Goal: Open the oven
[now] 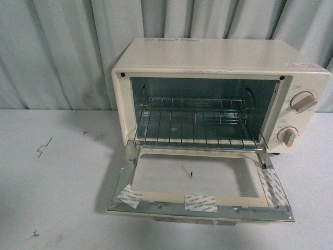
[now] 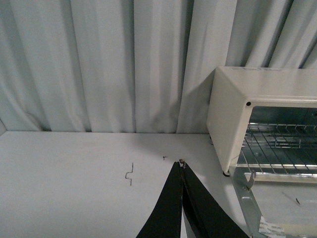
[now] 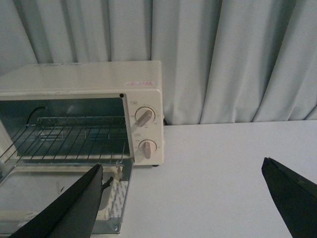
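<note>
Nearest the robot, the door (image 1: 200, 182) of the oven (image 1: 218, 94) lies dropped fully forward, flat over the counter (image 1: 52, 182), its glass pane facing up and strips of tape (image 1: 201, 202) along its front edge. With the door down like this, the opening job looks finished, and nothing needs to hold it: its own weight keeps it flat.

The left gripper (image 2: 182, 163) is clenched, its two dark fingers meeting at a point with nothing between them; it hangs over bare counter just beside the oven's left corner, touching nothing. The right gripper (image 3: 183, 171) is released, its jaws spread wide and empty, one finger (image 3: 74, 203) over the right edge of the lowered door, the other (image 3: 292, 193) out over bare counter. Neither arm shows in the front view, so both seem pulled clear of the oven.

Behind the door, the wire rack (image 1: 195, 125) sits level inside the open cavity. Two knobs (image 1: 303, 101) stand one above the other on the right panel. The oven sits toward the back of the counter, close to the pale curtain (image 1: 62, 47). A few small dark specks (image 1: 44, 147) lie on the counter to its left.
</note>
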